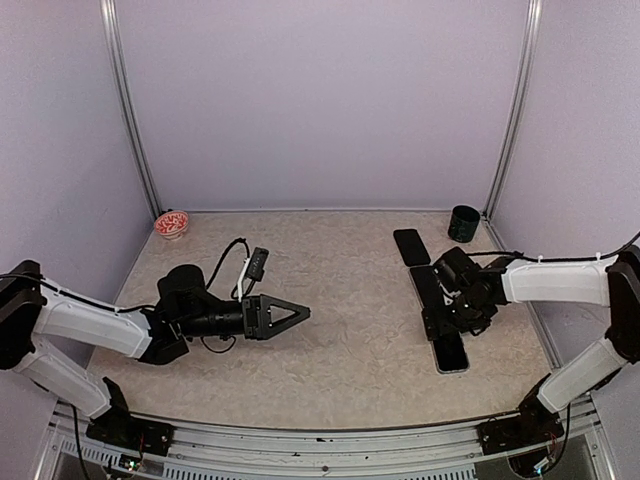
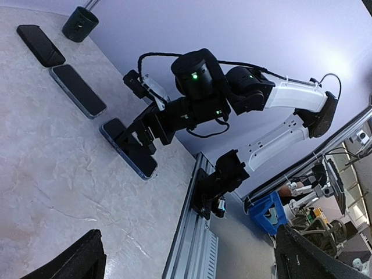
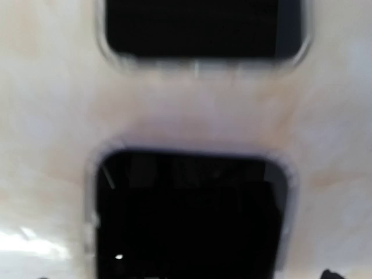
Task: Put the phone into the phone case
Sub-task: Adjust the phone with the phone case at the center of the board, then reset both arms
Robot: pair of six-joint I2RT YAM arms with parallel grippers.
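Observation:
Three dark phone-shaped slabs lie in a row at the right of the table. The far one (image 1: 410, 246) is plain black, the middle one (image 1: 424, 281) has a greyish rim, and the near one (image 1: 452, 352) has a pale clear rim. My right gripper (image 1: 447, 322) is down on the far end of the near slab, also seen in the left wrist view (image 2: 139, 139). The blurred right wrist view shows that slab's black face (image 3: 192, 221) very close, with another slab's end (image 3: 203, 26) above; its fingers do not show. My left gripper (image 1: 290, 314) is open and empty at mid-table.
A black cup (image 1: 463, 222) stands at the back right corner, beside the far slab. A small red bowl (image 1: 172, 223) sits at the back left. The table's right edge and the metal rail (image 2: 192, 232) run close to the near slab.

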